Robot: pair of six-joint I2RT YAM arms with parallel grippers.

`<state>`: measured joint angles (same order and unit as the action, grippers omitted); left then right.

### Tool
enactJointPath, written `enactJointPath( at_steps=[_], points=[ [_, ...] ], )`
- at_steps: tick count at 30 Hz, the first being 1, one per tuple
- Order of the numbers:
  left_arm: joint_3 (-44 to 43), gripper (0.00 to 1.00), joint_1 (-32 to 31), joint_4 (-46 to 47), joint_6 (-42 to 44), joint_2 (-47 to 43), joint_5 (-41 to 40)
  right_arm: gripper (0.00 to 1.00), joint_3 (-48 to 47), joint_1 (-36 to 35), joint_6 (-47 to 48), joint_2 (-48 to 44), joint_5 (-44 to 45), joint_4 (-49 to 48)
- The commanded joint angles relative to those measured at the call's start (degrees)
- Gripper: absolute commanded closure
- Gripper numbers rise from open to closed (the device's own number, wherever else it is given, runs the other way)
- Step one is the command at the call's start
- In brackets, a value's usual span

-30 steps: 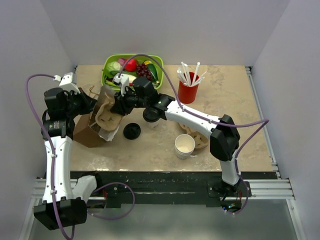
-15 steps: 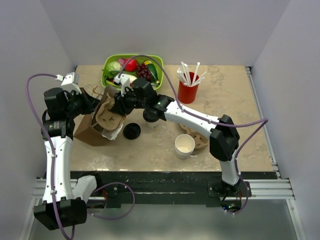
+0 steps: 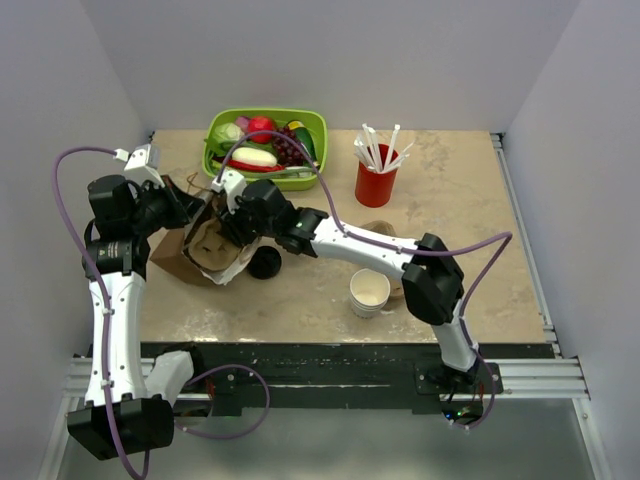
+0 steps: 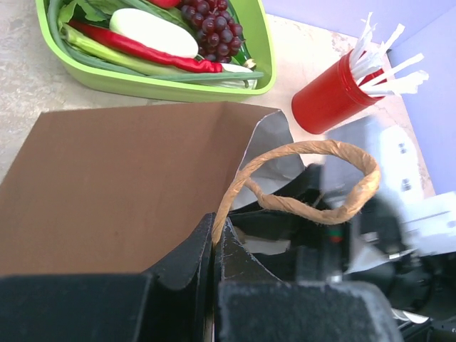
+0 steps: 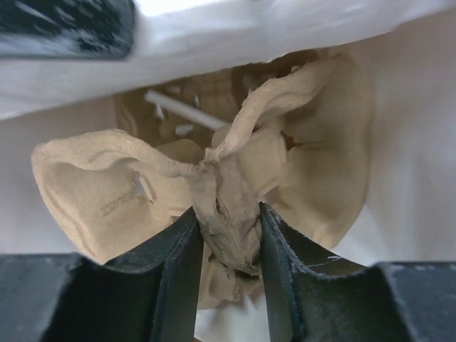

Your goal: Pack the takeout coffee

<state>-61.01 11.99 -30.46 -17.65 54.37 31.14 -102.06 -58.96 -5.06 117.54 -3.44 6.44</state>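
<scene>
With the left gripper (image 4: 216, 229) clamped on the handle (image 4: 308, 147) of the bag (image 4: 121, 178), the right gripper (image 5: 226, 221), seemingly pinching the carrier (image 5: 92, 178), has pushed it deeper inside, advancing the packing.

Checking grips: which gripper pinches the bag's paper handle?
The left gripper, shut on the twisted paper handle; the right gripper instead clamps the pulp carrier by its centre ridge.
</scene>
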Motion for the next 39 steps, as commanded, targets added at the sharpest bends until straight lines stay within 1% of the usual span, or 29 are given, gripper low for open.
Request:
enactJointPath(
  at_steps=[1,6,10,11,14,18,21,27,31,32,39],
  points=[
    [-0.7,1.0,0.4,4.1,-2.2,-0.3,2.2,0.58,-3.0,-1.6,1.0,1.6,8.0,0.5],
    [-0.3,1.0,0.4,4.2,-3.0,0.0,1.6,0.58,-1.4,-2.8,-3.9,1.8,12.1,-3.3],
    [-0.2,1.0,0.4,3.9,-3.1,0.0,0.9,0.49,-1.2,-3.0,-5.0,1.7,11.9,-4.4],
    [-0.1,1.0,0.3,3.8,-2.9,0.2,0.1,0.43,-0.9,-3.0,-5.3,1.2,11.2,-4.9],
    [0.0,1.0,0.3,3.4,-2.5,0.4,-1.1,0.3,-0.2,-3.1,-5.5,-0.2,10.0,-4.7],
    [0.2,1.0,0.4,3.0,-1.9,0.3,-1.5,0.26,2.5,-3.0,-5.1,-3.8,9.7,-5.1],
    [0.7,1.0,0.3,3.1,-1.4,0.0,-1.4,0.25,4.8,-3.0,-3.7,-6.9,9.2,-6.2],
    [1.9,1.0,0.4,3.5,0.2,-0.8,-0.1,0.27,9.1,-3.0,-1.6,-9.1,3.6,-11.1],
    [2.8,1.0,0.4,3.6,0.9,-1.1,0.7,0.29,9.9,-3.1,-0.7,-7.6,-3.5,-13.5],
    [3.0,1.0,0.3,3.7,1.0,-1.2,0.8,0.32,10.0,-3.1,-0.7,-7.1,-5.2,-14.3],
    [2.4,1.0,0.3,4.4,-0.5,-1.6,0.2,0.36,8.5,-3.0,-2.5,-2.9,-6.7,-15.2]
  ],
)
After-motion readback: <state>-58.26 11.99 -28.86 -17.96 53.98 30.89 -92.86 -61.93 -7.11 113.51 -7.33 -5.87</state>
